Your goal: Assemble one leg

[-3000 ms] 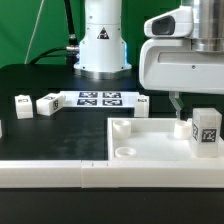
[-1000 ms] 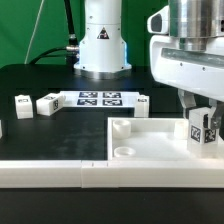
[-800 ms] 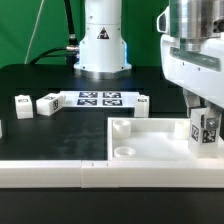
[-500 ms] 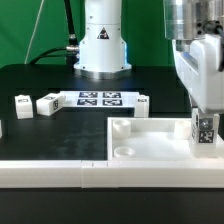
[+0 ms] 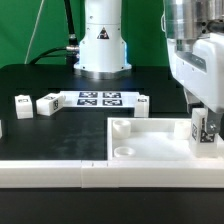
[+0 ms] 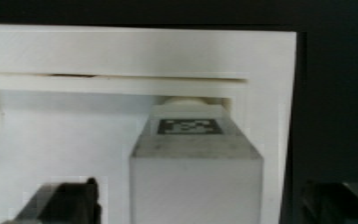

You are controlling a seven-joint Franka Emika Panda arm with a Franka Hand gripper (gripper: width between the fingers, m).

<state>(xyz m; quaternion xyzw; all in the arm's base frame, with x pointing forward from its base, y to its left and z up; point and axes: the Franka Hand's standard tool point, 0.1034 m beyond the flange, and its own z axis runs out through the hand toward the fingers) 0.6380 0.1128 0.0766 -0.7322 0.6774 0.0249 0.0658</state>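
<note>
1. The gripper (image 5: 204, 128) hangs low over the near right corner of the big white square panel (image 5: 150, 146), at the exterior view's right.
2. The leg (image 5: 207, 127), a small white block with a black-and-white tag on its face, stands upright directly under the gripper, on the panel's corner.
3. In the wrist view the leg (image 6: 201, 165) fills the space between the two dark fingertips (image 6: 60, 200). Its tagged face looks toward the camera.
4. A strip of pale floor shows between each fingertip and the block's side there. The fingers appear spread on either side of the leg rather than pressed against it.
5. Just beyond the leg from the gripper, the wrist view shows a round white peg (image 6: 190, 101) against the panel's raised rim (image 6: 123, 83).
6. Well away from the gripper, toward the exterior view's left, two more small tagged blocks (image 5: 22, 106) (image 5: 48, 103) lie on the black table (image 5: 40, 135).
7. The marker board (image 5: 100, 98) lies flat between those blocks and the robot's base (image 5: 101, 45), also well clear of the gripper.
8. A round raised post (image 5: 121, 128) and a round hole (image 5: 126, 151) sit along the panel's left edge, on the side away from the gripper.
</note>
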